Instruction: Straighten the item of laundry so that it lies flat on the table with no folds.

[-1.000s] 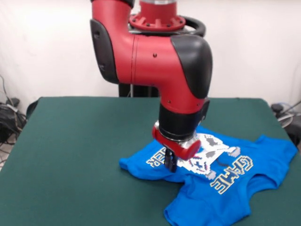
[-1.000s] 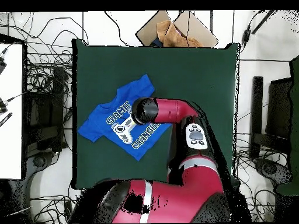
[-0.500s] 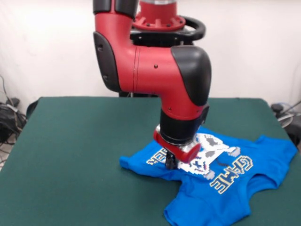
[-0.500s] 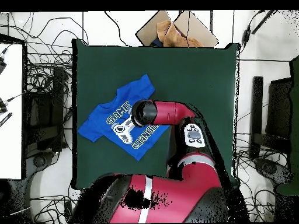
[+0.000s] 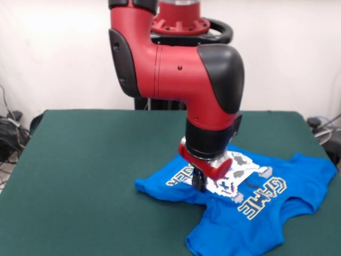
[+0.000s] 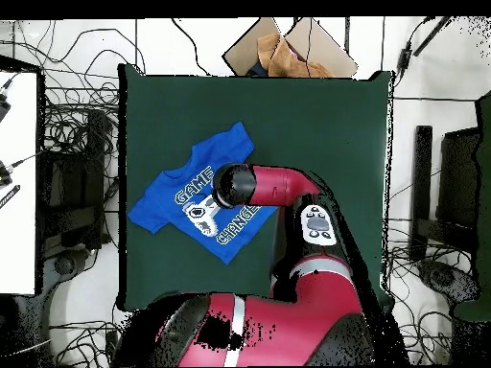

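Pincer point(image 5: 199, 183) down on the blue T-shirt point(image 5: 256, 213), tips at the white controller print, near the "CHANGER" lettering; closed, but whether pinched on cloth, could not tell. Probably placed there to pin or drag fabric flat. Shirt lay at about 9 o'clock from centre of the green felt table point(image 6: 316, 125) in the overhead view. Soft thin knit, sleeves spread, rumpled near the print.
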`<state>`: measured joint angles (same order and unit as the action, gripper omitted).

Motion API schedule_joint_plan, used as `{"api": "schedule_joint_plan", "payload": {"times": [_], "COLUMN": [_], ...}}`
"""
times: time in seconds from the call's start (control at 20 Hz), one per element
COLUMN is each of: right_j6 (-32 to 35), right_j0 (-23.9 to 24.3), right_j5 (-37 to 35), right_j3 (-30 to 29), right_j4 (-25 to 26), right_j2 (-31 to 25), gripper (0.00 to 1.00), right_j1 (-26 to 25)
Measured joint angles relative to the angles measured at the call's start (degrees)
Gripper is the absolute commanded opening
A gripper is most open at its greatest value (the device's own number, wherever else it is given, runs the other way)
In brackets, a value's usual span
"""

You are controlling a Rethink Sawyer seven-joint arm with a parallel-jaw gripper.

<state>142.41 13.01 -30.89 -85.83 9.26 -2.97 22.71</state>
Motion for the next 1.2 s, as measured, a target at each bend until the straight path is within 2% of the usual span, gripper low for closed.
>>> {"api": "schedule_joint_plan", "payload": {"times": [0.6,1.0,1.2], "right_j6": [0.0,0.0,0.0], "right_j0": [0.53,-2.01,-5.19], "right_j5": [0.11,2.67,6.63], "right_j3": [-1.93,-1.73,-0.77], "right_j4": [-1.4,-1.39,-1.41], "right_j2": [0.6,2.68,6.06], "gripper": [0.0,0.0,0.0], "right_j1": [4.0,1.66,-1.96]}}
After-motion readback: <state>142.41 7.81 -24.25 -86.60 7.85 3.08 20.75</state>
